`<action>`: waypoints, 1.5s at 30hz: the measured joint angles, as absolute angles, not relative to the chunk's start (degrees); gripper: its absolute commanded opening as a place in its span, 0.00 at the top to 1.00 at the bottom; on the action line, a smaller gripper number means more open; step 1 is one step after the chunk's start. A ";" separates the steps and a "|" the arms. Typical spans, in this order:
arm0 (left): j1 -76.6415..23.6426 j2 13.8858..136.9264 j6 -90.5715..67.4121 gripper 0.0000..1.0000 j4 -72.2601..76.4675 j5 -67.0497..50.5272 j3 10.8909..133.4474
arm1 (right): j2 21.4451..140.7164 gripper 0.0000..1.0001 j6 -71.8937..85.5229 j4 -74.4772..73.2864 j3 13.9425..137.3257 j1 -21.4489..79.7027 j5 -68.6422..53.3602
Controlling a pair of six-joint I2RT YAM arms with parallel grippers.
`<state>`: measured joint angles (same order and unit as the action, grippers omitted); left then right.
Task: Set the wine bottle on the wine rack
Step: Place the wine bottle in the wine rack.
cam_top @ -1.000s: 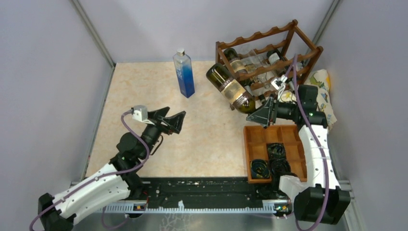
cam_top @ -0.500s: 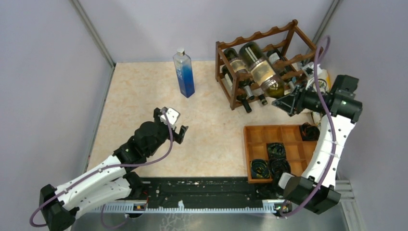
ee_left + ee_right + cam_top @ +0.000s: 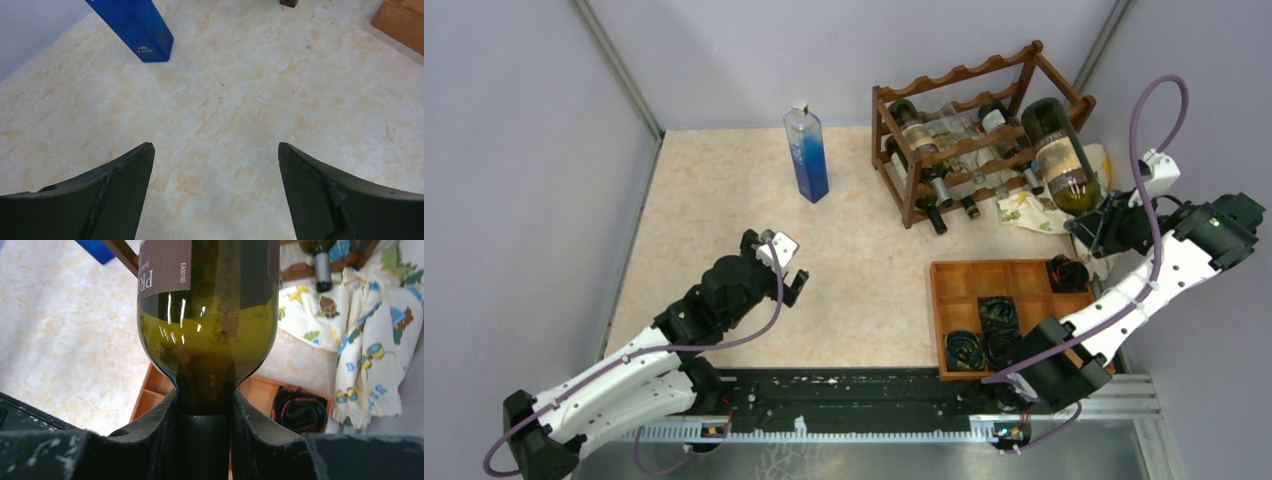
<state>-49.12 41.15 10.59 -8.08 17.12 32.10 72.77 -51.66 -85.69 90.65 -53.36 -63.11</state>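
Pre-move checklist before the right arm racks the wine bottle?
1. Grip: right gripper clamps the wine bottle at its neck: ok.
2. Bottle in a cradle of the wine rack: not ok, it is held at the rack's right end.
3. Free cradle to aim for: cannot tell from above.
4. Left gripper open and far from the rack: ok.
5. Blue bottle away from the rack's right end: ok.
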 measured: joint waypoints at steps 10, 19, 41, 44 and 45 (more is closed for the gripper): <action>-49.12 42.87 11.46 0.01 -10.35 16.75 32.10 | 70.43 1.00 -61.01 -85.93 76.40 -59.94 -57.36; -49.12 42.87 11.70 0.01 -10.79 16.40 32.10 | 70.37 1.00 -61.28 -75.46 65.71 -60.47 -53.34; -49.12 44.05 12.45 0.01 -10.92 16.36 32.10 | 78.19 1.00 -44.53 -51.81 61.93 -47.16 -51.66; -49.12 44.14 12.53 0.01 -10.94 16.34 32.10 | 79.68 1.00 -43.42 -50.54 61.93 -46.59 -51.59; -49.10 44.14 12.53 0.01 -10.94 16.36 32.10 | 80.07 1.00 -43.20 -50.17 62.00 -46.22 -51.48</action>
<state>-49.10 44.14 12.53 -10.94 16.36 32.10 80.07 -43.20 -50.17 62.00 -46.22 -51.48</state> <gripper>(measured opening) 0.987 0.327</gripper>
